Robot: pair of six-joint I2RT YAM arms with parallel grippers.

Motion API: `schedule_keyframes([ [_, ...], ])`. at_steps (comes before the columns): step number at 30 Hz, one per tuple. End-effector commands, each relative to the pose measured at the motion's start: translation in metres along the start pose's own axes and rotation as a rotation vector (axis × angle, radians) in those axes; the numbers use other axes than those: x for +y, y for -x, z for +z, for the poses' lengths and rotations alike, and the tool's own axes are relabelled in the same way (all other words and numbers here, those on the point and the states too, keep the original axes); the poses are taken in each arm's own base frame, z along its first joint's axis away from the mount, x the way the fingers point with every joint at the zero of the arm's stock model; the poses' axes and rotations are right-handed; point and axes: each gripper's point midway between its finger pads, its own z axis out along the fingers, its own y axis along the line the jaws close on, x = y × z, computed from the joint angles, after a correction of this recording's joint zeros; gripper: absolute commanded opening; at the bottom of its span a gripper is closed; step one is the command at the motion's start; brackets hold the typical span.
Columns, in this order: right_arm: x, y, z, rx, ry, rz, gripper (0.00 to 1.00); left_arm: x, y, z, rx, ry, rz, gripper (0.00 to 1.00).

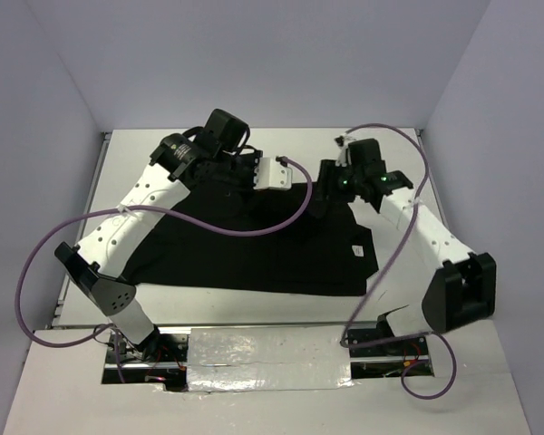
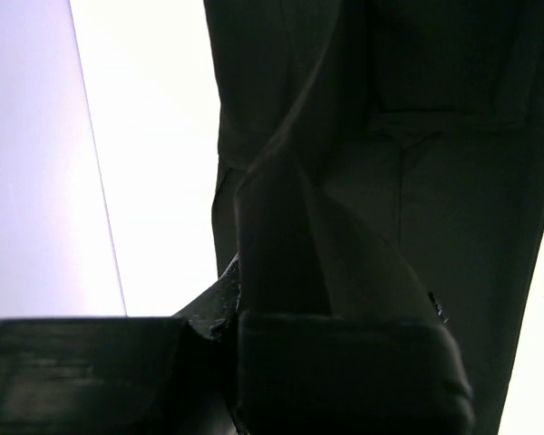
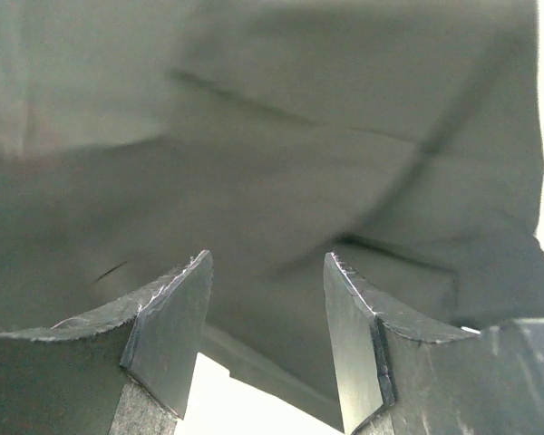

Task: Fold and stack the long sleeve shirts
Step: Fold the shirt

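One black long sleeve shirt [image 1: 254, 249] lies spread across the white table, with a small white tag [image 1: 354, 250] near its right edge. My left gripper [image 1: 254, 181] sits at the shirt's far edge. In the left wrist view this gripper [image 2: 236, 317] is shut on a raised fold of the black fabric [image 2: 281, 227], which rises from between the fingers. My right gripper [image 1: 319, 201] is over the shirt's far right corner. Its fingers [image 3: 168, 317] stand open in the right wrist view, just above the shirt [image 3: 254, 136], and nothing is pinched between them.
The white table [image 1: 399, 145] is walled in at the back and on both sides. A taped silver strip [image 1: 263, 358] runs along the near edge between the arm bases. Purple cables [image 1: 254, 231] loop over the shirt and beside both arms.
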Motion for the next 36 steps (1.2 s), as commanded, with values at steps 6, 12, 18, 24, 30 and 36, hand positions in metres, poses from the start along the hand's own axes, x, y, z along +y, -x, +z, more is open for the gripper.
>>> schedule_keyframes([
  [6,0.088,0.023,-0.068,-0.407,0.277,-0.634,0.6,0.004,0.026,0.004,-0.075,-0.011,0.023,0.0],
  [12,0.049,0.037,-0.085,-0.438,0.14,-0.564,0.63,-0.041,0.03,0.018,-0.12,-0.2,0.061,0.0],
  [18,0.046,0.03,-0.086,-0.402,0.172,-0.525,0.63,-0.031,0.045,0.035,-0.156,-0.181,0.094,0.0],
  [24,0.053,0.019,-0.088,-0.422,0.236,-0.561,0.63,0.01,0.05,0.059,-0.133,-0.009,0.143,0.0],
  [30,0.047,0.018,-0.077,-0.439,0.226,-0.554,0.63,0.038,0.024,0.1,-0.027,0.122,0.238,0.0],
  [36,0.037,0.014,-0.053,-0.366,0.206,-0.479,0.63,0.063,0.008,0.132,0.04,0.24,0.266,0.0],
])
